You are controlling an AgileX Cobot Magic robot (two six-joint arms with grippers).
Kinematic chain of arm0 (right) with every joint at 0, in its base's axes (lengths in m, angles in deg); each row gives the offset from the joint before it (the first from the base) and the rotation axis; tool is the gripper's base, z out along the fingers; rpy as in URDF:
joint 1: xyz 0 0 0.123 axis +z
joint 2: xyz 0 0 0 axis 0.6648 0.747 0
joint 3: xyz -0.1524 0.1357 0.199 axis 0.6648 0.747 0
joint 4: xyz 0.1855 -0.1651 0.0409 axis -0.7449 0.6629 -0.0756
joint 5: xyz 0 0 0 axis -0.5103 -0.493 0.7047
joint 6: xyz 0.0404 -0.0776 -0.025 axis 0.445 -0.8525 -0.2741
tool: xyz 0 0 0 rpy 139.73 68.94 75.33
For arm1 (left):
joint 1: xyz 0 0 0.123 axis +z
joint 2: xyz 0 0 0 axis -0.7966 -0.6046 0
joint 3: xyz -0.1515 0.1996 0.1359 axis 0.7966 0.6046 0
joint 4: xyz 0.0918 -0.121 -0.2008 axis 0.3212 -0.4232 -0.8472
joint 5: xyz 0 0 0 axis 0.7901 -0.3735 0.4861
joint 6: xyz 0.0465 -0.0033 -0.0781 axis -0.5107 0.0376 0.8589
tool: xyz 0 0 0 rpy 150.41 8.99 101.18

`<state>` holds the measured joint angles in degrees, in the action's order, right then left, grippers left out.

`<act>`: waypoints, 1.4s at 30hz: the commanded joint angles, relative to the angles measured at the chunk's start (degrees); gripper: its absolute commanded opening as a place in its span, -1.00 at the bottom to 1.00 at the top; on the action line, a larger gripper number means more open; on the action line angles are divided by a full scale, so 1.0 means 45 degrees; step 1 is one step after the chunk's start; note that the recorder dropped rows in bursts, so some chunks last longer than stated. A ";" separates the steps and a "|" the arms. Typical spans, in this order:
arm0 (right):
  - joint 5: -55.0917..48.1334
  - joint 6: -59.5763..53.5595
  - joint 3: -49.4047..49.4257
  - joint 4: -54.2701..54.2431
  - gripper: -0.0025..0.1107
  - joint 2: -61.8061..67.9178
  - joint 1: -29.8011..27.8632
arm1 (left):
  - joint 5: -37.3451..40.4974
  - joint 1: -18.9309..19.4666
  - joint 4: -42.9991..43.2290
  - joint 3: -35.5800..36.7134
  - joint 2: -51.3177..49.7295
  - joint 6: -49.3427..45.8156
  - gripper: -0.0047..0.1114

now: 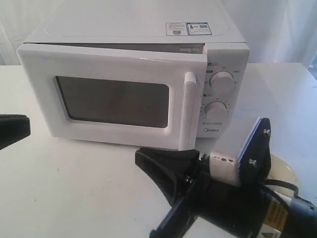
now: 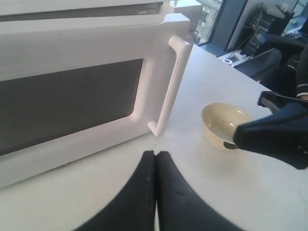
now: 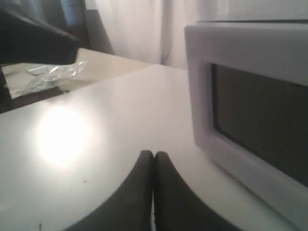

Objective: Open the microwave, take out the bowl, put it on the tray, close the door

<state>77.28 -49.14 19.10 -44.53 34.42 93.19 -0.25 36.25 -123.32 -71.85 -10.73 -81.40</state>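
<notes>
The right gripper (image 3: 154, 156), closed tight, points across a white table (image 3: 96, 139). Just beside it stands the door (image 3: 250, 45), white-framed around a dark window (image 3: 264, 120).

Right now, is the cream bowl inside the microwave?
No, the left wrist view shows the bowl sitting outside the microwave, on the table just past the door handle.

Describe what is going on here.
The bowl is already out of the microwave, standing near the handle. The door is almost closed, with a gap along its top edge. Both end effectors are shut and empty: the right end effector sits low before the door, the left end effector off to the side.
</notes>
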 commanded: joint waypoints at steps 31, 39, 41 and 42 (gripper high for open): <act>0.4785 -0.6609 -0.6131 -0.8499 -0.96 0.7411 -0.0532 | 0.0440 -0.0033 -0.0455 0.1097 0.1640 -0.0033 -0.92; 0.4785 -0.6610 -0.7144 -0.8467 -0.96 0.8449 -0.1510 | 0.0440 -0.0033 -0.0455 0.1097 0.1640 -0.0033 -0.92; 0.4785 -0.6610 -0.7325 -0.8467 -0.96 0.8636 -0.1566 | 0.0440 -0.0033 -0.0455 0.1097 0.1640 -0.0033 -0.92; 0.4785 -0.6610 -0.7409 -0.8467 -0.96 0.8664 -0.1566 | 0.0440 -0.0033 -0.0455 0.1097 0.1640 -0.0033 -0.92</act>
<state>98.53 -78.17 -13.03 -80.24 72.67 87.97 1.24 36.25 -123.64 -67.29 -3.71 -81.52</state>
